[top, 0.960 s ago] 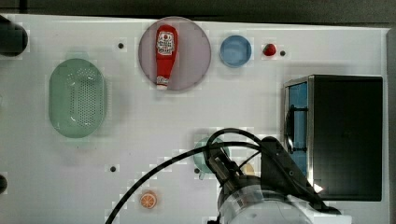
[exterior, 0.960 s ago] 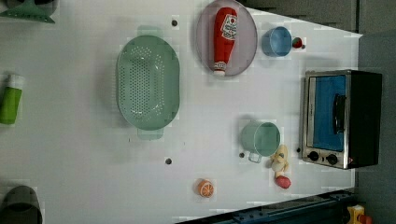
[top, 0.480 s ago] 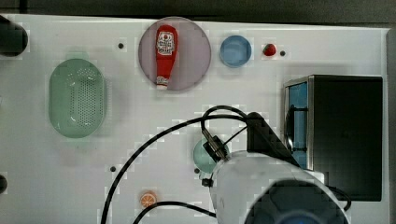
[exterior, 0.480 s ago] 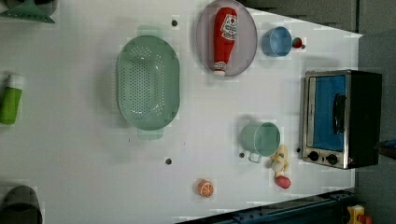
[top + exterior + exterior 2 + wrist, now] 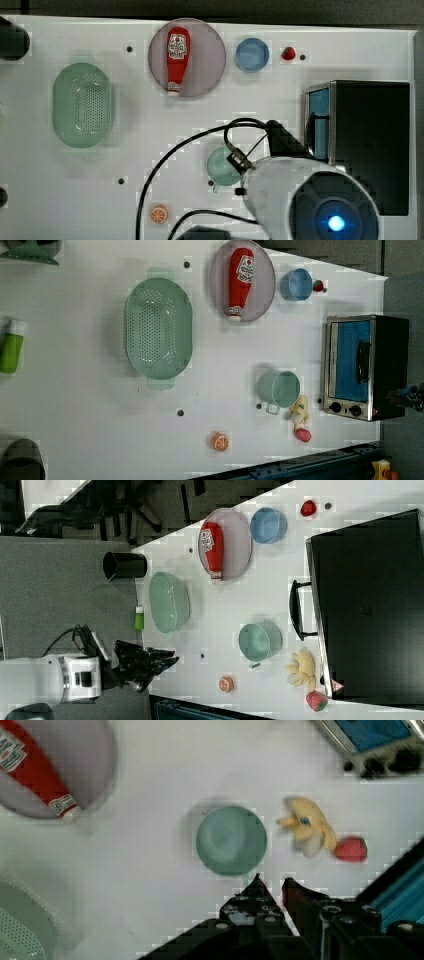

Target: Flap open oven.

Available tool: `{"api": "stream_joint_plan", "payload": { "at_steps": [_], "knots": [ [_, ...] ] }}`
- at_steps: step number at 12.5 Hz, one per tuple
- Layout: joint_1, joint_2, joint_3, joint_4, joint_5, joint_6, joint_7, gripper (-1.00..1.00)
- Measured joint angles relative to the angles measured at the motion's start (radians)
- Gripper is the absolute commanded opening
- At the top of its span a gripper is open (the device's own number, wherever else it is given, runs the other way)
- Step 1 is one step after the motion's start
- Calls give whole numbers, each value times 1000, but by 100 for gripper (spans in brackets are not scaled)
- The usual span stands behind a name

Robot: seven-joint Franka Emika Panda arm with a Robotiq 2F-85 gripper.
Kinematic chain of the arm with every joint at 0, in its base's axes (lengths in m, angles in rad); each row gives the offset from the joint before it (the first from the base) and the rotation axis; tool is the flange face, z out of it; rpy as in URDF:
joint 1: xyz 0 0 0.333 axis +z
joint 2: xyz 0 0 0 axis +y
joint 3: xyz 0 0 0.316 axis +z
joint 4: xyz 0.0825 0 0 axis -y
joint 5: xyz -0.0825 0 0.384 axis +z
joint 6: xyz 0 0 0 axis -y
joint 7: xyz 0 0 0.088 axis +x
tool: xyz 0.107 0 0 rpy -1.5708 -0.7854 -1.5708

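Big boxy silver toaster oven (image 5: 364,367) with black top, blue glass door and dark bar handle at the left view's right, door shut, on the white bench (image 5: 90,405). Black fingers (image 5: 270,887) nearly together, holding nothing, above the bench near a round green metal cup (image 5: 231,840).

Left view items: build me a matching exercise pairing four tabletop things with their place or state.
Things:
1. ketchup bottle
2. oven
3. colander
4. orange slice

States:
A. door closed, glass blue
B. lying on the round plate
C. alone near the left view's bottom edge
D. pale green, nothing inside

Pairs: 1-B, 2-A, 3-D, 4-C
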Motion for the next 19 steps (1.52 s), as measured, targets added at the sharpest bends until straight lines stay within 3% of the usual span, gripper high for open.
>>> {"api": "stream_joint_plan", "payload": {
  "at_steps": [8, 19],
  "knots": [
    [-46, 84, -190, -96, -122, 303, -540, -65],
    [-66, 421, -294, -105, -133, 662, -852, -65]
  ]
}}
